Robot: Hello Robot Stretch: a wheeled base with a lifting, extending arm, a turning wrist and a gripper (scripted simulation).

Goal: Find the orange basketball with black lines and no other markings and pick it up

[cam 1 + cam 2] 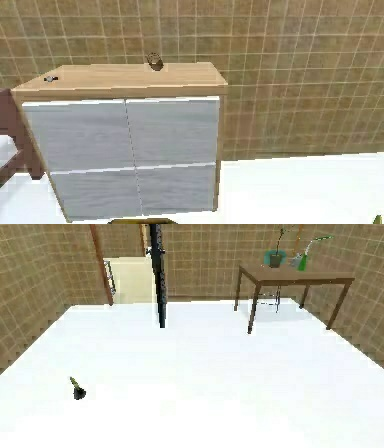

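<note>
Forward view: a low cabinet (120, 150) with a pale wooden top and four grey front panels, two above two, standing on a white floor (300, 190) against a tan tiled wall (300, 70). A small dark object (155, 62) sits at the rear edge of the cabinet top, just right of its middle; a smaller dark item (50, 77) lies near the rear left corner. Neither is large enough to identify. Dark brown furniture (6, 125) is cut off by this view's left edge, just beside the cabinet. Arm side view: the open white floor reaches tiled walls. A wooden table (320, 277) stands by the far wall at the right and bears a green plant in a teal pot (274, 258) at its rear left corner and a green desk lamp just beside it. A dark upright pole (157, 279) stands before a cream panel (130, 279). Near the lower left, a small dark floor object (77, 391), possibly a potted plant, has a yellow-green stem whose long axis tilts up and to the left.
</note>
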